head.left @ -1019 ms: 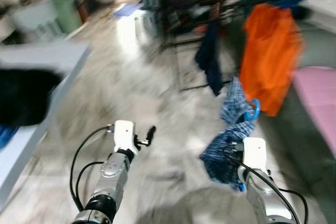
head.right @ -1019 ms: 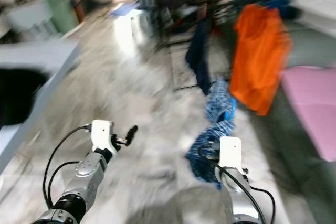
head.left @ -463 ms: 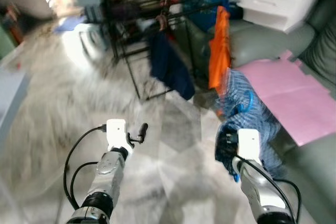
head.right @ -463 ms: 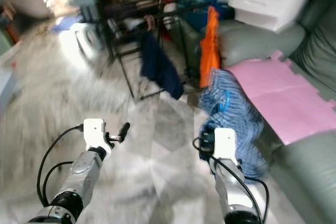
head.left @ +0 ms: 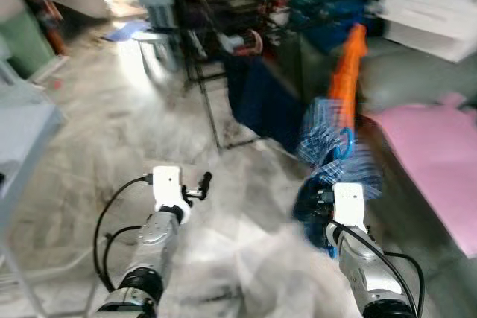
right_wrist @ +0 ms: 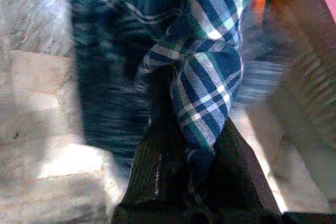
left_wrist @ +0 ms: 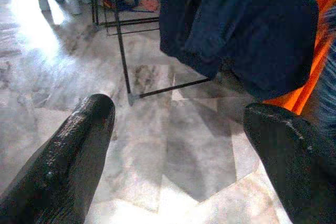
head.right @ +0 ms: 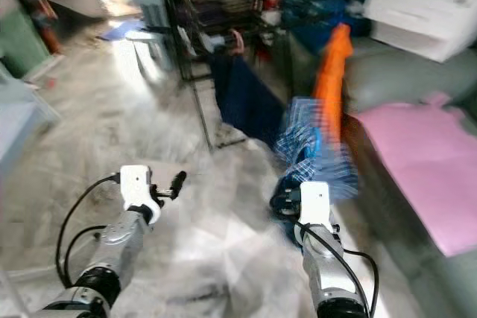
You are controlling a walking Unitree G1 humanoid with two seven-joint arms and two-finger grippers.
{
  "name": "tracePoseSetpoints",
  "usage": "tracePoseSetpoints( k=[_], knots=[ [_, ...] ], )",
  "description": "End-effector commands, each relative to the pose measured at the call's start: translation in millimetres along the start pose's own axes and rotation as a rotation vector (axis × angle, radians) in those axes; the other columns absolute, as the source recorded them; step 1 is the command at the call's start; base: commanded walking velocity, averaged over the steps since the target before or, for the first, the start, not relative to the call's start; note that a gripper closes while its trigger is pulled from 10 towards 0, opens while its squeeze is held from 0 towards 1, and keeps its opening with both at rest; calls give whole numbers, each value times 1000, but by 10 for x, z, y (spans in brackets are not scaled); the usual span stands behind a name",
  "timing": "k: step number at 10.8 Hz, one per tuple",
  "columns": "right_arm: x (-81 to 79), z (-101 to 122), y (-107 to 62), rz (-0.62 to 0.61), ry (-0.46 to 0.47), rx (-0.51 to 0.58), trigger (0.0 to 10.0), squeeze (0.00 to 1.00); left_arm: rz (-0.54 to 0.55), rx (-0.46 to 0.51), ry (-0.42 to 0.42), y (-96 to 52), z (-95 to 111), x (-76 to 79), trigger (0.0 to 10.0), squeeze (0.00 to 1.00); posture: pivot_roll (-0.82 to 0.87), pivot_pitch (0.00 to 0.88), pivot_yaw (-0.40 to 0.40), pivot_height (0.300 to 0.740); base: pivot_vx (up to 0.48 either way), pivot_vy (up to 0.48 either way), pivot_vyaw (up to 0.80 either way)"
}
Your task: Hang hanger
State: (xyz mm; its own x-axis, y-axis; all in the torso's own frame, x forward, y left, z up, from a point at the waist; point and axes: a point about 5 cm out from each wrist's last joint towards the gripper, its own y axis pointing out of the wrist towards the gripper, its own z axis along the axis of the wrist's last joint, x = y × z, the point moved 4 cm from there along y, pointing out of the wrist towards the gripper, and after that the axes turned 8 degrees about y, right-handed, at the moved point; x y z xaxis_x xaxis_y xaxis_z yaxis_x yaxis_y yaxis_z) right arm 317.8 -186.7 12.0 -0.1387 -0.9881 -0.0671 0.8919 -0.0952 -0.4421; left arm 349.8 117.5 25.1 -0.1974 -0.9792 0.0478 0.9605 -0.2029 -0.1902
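The blue hanger [head.left: 344,141], draped in a plaid shirt [head.left: 322,139], rides at one o'clock, clamped in the right gripper [right_wrist: 184,145]. The loose cloth could snag the dark garment [head.left: 261,102] on the rack [head.left: 200,65]. The left gripper [left_wrist: 178,145] gapes empty. The rack now looms nearer than a second ago.

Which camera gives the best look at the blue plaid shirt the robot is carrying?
The right wrist view: the blue plaid shirt is close, its checks sharp, pinched in the right pincer. Both eye views show it blurred, with a blue hanger hook. The left wrist view catches an edge.
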Motion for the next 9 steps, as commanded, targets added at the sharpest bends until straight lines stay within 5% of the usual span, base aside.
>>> tracePoseSetpoints(
  k=[1,9],
  knots=[
    [64,69,10,-17,6,27,10000,0,-11,-1,-1,18,13,42,10000,0,-227,0,109,740,375,0,0],
    [10,107,77,32,10,6,10000,0,-57,-22,18,40,-7,120,10000,0,-236,0,122,740,427,0,0]
  ],
)
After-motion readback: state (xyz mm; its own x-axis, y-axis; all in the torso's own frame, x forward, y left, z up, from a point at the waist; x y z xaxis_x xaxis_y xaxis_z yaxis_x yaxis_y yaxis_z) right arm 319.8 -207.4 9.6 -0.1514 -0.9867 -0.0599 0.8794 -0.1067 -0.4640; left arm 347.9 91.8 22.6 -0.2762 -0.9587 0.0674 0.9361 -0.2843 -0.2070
